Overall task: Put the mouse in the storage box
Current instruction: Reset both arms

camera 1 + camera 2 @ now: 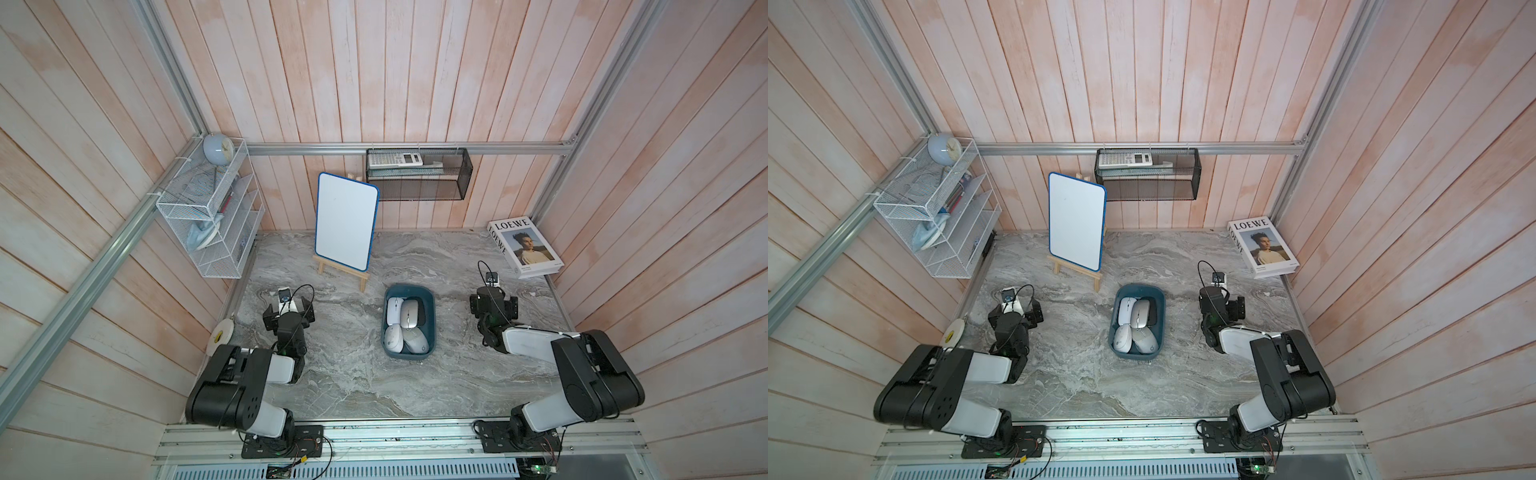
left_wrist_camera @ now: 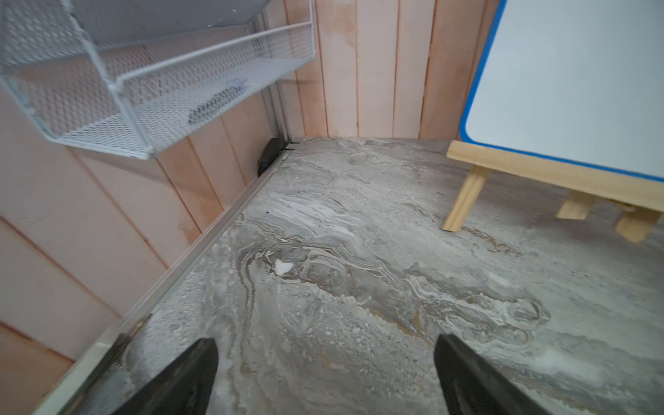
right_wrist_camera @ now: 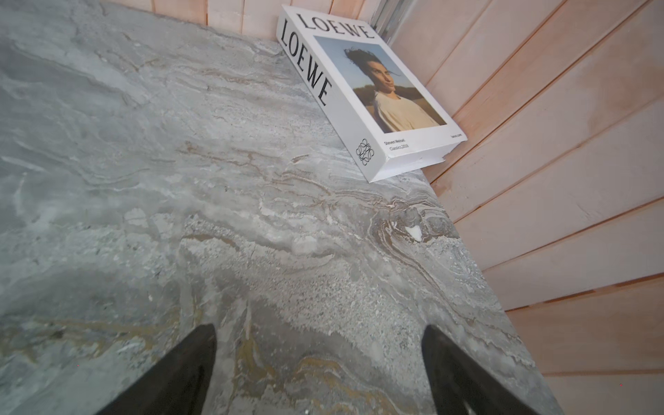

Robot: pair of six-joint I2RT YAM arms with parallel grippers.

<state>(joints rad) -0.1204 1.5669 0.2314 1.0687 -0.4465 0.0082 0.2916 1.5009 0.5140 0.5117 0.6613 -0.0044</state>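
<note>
The dark teal storage box (image 1: pixel 432 332) (image 1: pixel 1138 287) sits mid-table, seen in both top views. Several pale mice lie inside it, among them a grey-white mouse (image 1: pixel 409 318) (image 1: pixel 1140 316) and a white one (image 1: pixel 393 339). My left gripper (image 1: pixel 286 306) (image 2: pixel 325 345) hovers left of the box, open, with only bare marble between its black fingers (image 2: pixel 194 373). To the right of the box, my right gripper (image 1: pixel 493 301) (image 3: pixel 319 330) is open over bare marble. Neither wrist view shows the box or a mouse.
A whiteboard on a wooden easel (image 1: pixel 345 220) stands behind the box. A LOEWE book (image 1: pixel 525 247) (image 3: pixel 370 90) lies at the back right. A white wire rack (image 1: pixel 212 216) hangs on the left wall, a black mesh basket (image 1: pixel 417 174) on the back wall. A tape roll (image 1: pixel 220 334) leans at the left edge.
</note>
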